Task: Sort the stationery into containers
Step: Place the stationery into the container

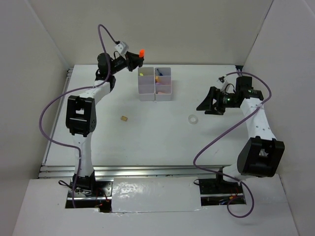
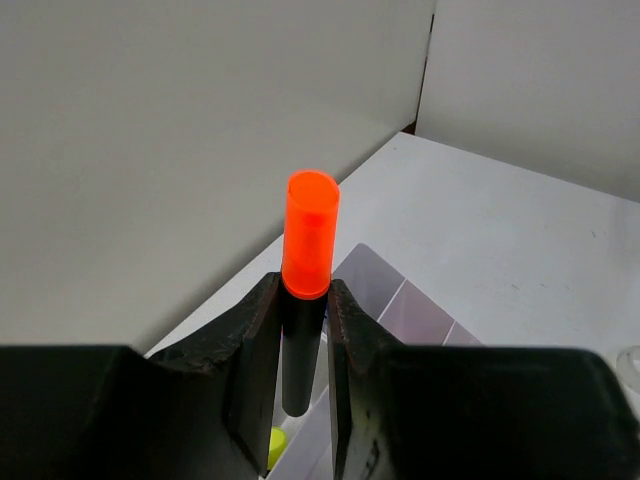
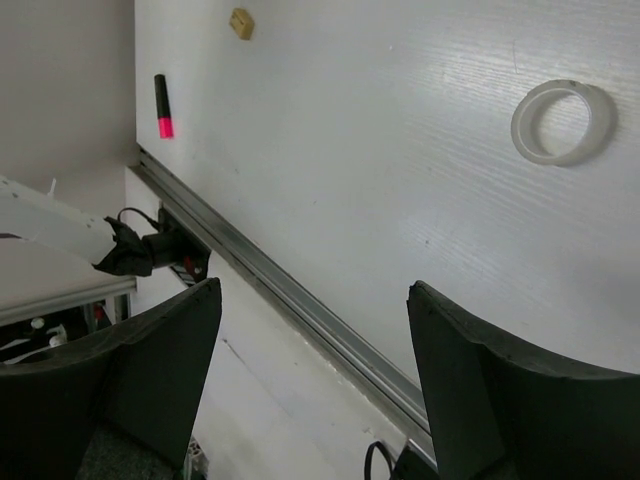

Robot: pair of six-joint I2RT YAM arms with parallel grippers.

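My left gripper (image 1: 134,61) (image 2: 300,290) is shut on an orange-and-black highlighter (image 1: 141,52) (image 2: 309,240), held upright with its orange cap up, just above the far-left corner of the white containers (image 1: 155,83) (image 2: 400,300). A yellow item (image 2: 280,445) lies in the bin below; coloured items show in several bins. My right gripper (image 1: 205,105) (image 3: 315,290) is open and empty, above the table right of the clear tape ring (image 1: 193,119) (image 3: 560,120). The tan eraser cube (image 1: 124,118) (image 3: 241,22) lies left of centre. A pink-and-black marker (image 3: 162,105) lies near the table's left edge.
White walls enclose the table on the left, back and right. A metal rail (image 1: 147,169) (image 3: 300,300) runs along the near edge. Purple cables (image 1: 54,105) loop beside both arms. The left arm hides the pink marker in the top view.
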